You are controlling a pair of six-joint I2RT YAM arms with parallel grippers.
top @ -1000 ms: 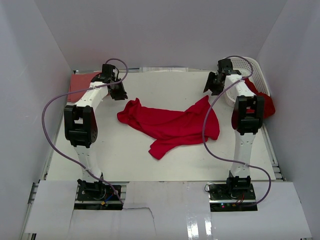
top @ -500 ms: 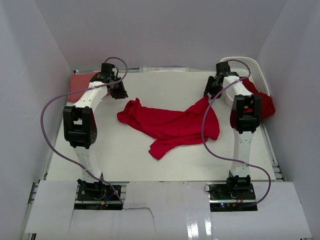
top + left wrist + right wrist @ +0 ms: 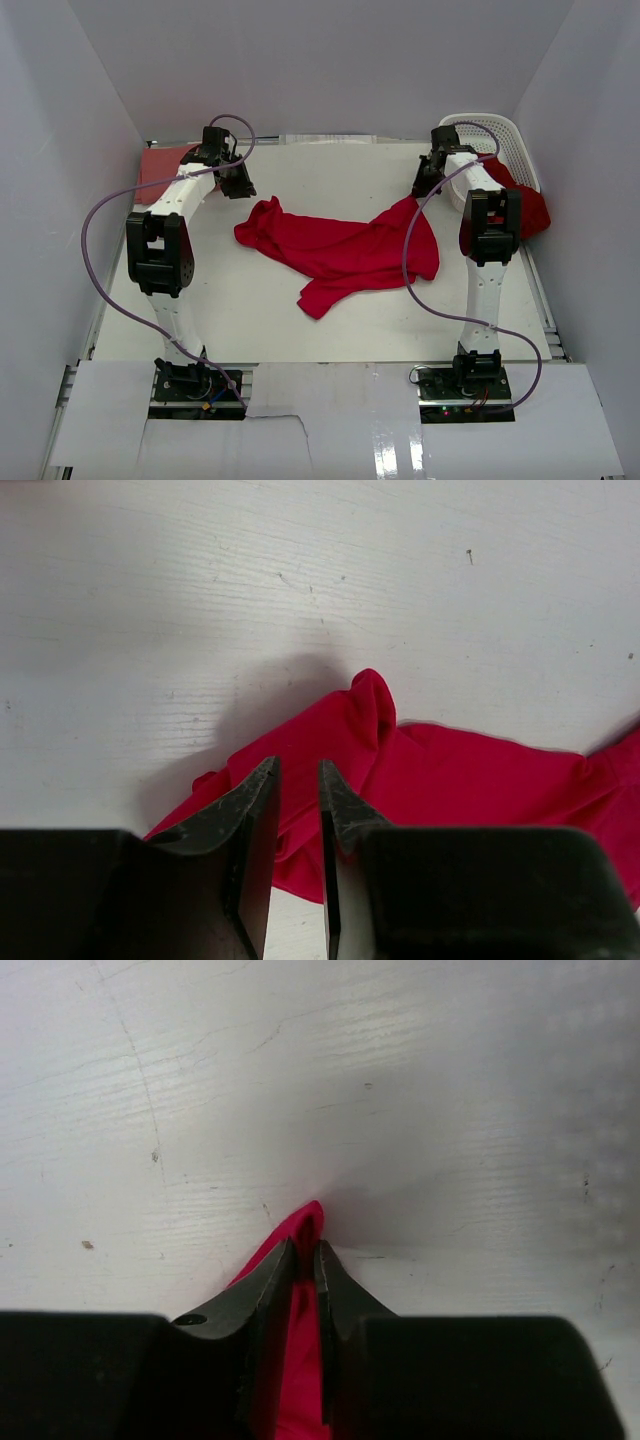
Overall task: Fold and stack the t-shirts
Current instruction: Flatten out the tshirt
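Though left jaws slightly apart and empty, right jaws tight on crimson t-shirt (image 3: pixel 340 250) corner

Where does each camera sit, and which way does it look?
Top view: high behind both arms, facing down at the white table and crimson red t-shirt; both arms show.
Left wrist: on the left arm, facing down past the left gripper at the t-shirt's edge.
Right wrist: on the right arm, facing down past the right gripper, shut on a t-shirt corner.
Shared: all see that t-shirt.

Crumpled crimson t-shirt (image 3: pixel 340 250), sprawled unfolded.
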